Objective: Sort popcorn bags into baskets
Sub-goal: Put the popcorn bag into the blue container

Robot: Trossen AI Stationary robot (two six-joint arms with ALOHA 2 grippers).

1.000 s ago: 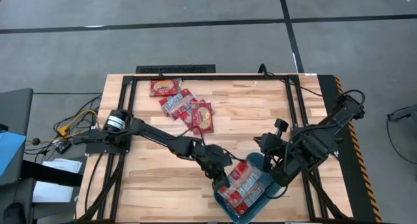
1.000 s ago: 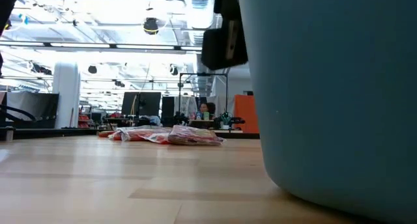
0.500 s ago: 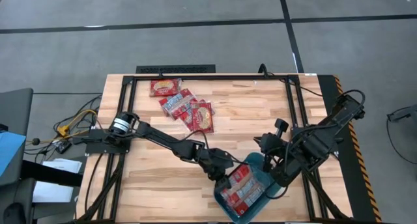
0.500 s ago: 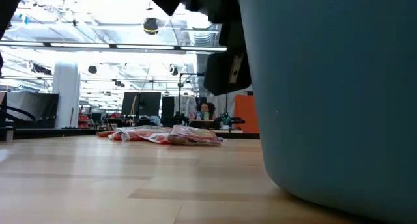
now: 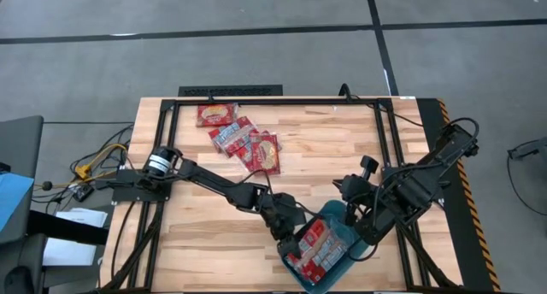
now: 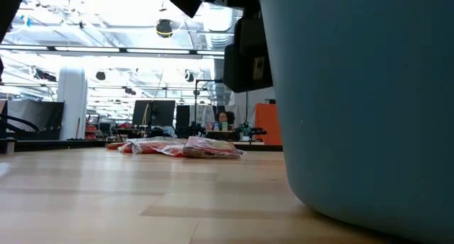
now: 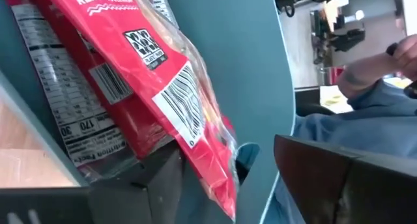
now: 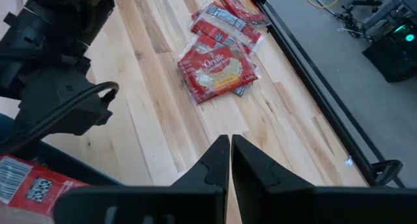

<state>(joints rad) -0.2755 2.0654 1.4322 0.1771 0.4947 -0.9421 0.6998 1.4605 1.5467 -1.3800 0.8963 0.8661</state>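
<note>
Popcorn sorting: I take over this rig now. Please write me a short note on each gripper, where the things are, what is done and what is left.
Left gripper: at the near-left rim of the teal tub, jaws open, with a red packet lying against them and the tub wall; it looks just let go.
Right gripper: shut, empty, waiting beside the tub's right side.
Done: several popcorn bags lie in the tub; the exact count is hard to tell.
Left: a loose pile of bags at the far-left part of the table, some overlapping. They still have to go into the tub.
</note>
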